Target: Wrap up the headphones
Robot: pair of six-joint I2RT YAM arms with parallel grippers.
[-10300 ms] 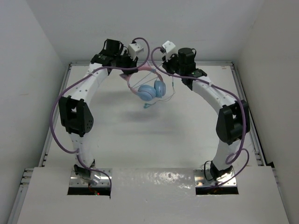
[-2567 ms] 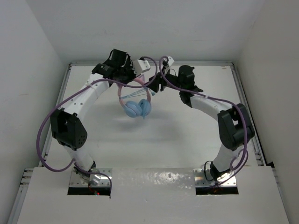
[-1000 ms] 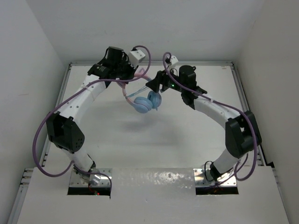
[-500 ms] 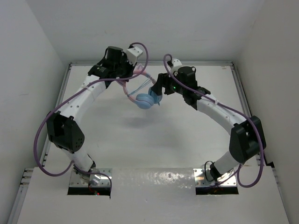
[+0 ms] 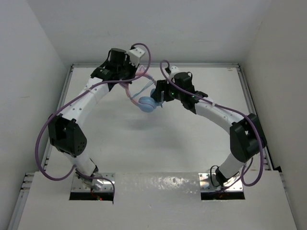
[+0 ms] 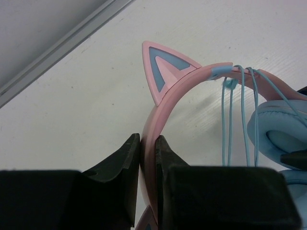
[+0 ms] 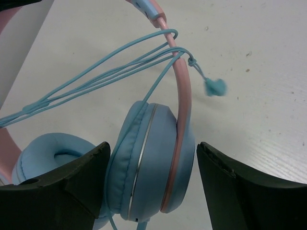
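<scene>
Between the fingers of the left end effector, shut tight, sits the pink band of the headphones, held above the counter. The right end effector stands open around an ear cup. Loops of cord cross the band (winding looks nearly done); next, secure the loose end.

The headphones hang above the far middle of the worktop, with the left claw behind and to their left and the right claw just to their right. The headband runs up between the left claw's two fingers, which press on it from both sides, and the cord lies looped across the band between that grip and the ear cups. One ear cup sits between the right claw's spread fingers, close to both, with the second cup beside it on the left of that wrist's view.
</scene>
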